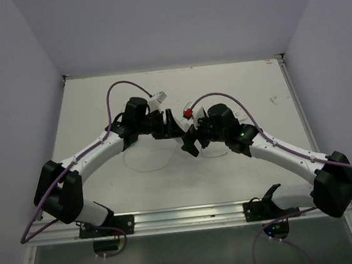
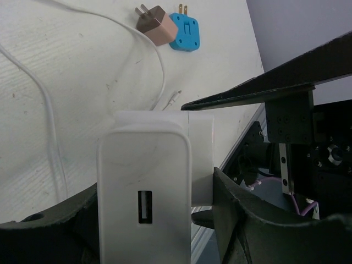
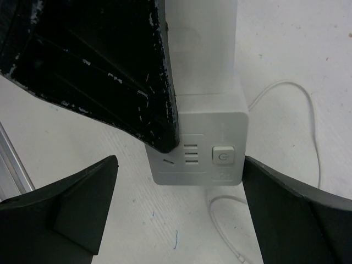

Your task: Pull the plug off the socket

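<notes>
The plug [image 2: 144, 192], a white charger block with a slot on its face, is held above the middle of the table [image 1: 247, 86], where your two arms meet. It is seated against the socket [image 3: 201, 146], a white cube with a small square button and a few short slots on one side. The two white bodies touch along one face.

Your left gripper [image 2: 155, 181] is clamped on the plug, with a dark finger on each side of it. In the right wrist view one of those fingers [image 3: 126, 71] lies along the plug's side and overlaps the socket's corner.

Your right gripper [image 3: 180, 162] has its jaws wide apart. They stand on either side of the socket with bare table showing only in the left gap, so it grips nothing.

From above, the left gripper reaches in from the left and the right gripper from the right, their tips close together.

A thin white cable [image 3: 313, 126] loops on the table below the socket, and its small connector end [image 2: 175, 98] lies just past the plug. Farther off in the left wrist view, a brown plug [image 2: 155, 25] with two prongs lies against a blue adapter [image 2: 185, 33], both flat on the table and well apart from the grippers.
</notes>
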`<state>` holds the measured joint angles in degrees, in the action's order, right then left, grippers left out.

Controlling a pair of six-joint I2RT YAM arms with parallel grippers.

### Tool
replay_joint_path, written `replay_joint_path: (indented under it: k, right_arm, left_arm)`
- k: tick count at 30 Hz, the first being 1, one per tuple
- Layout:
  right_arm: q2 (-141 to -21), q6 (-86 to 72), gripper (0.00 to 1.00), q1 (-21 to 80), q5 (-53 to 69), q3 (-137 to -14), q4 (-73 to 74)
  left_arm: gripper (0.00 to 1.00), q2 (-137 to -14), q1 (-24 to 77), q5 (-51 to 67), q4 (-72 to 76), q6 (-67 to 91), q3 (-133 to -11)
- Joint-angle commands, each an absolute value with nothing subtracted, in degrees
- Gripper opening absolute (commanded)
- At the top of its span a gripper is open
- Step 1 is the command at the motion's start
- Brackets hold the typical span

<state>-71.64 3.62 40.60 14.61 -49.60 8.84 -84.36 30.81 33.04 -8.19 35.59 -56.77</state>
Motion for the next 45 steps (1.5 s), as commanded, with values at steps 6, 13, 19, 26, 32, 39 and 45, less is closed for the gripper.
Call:
replay_joint_path:
  k: [6,13,19,26,32,39,45]
  right_arm:
    - [-74.18,3.43,0.92,41.48,12.04,-51.68,2.11]
    - [-74.44,3.95,0.69,41.48,11.25,-50.45,1.06]
    - [-73.39,4.92,0.35,41.4,10.02,-47.91,1.49]
    - [-71.11,5.8,0.02,41.4,8.62,-44.91,3.07]
    - [-69.43,6.15,0.0,41.48,8.44,-43.77,4.04]
    - [-70.22,6.15,0.0,41.48,9.66,-43.77,3.96]
    - [-70.66,6.42,0.0,41.48,10.02,-43.59,4.13]
  left_arm:
    - [0.0,-81.3,30.59,37.53,-2.73,38.85,-58.45]
    - [0.0,-81.3,30.59,38.58,-2.46,39.99,-58.45]
    - [0.0,-81.3,30.59,39.46,-1.85,40.78,-59.24]
    - [0.03,-81.21,29.62,38.94,-3.07,41.4,-60.91]
    - [0.33,-81.04,27.51,39.11,-3.25,42.01,-61.61]
    - [0.7,-80.77,26.46,39.29,-3.34,41.92,-61.87]
    - [0.94,-80.42,25.84,38.76,-3.87,41.84,-61.88]
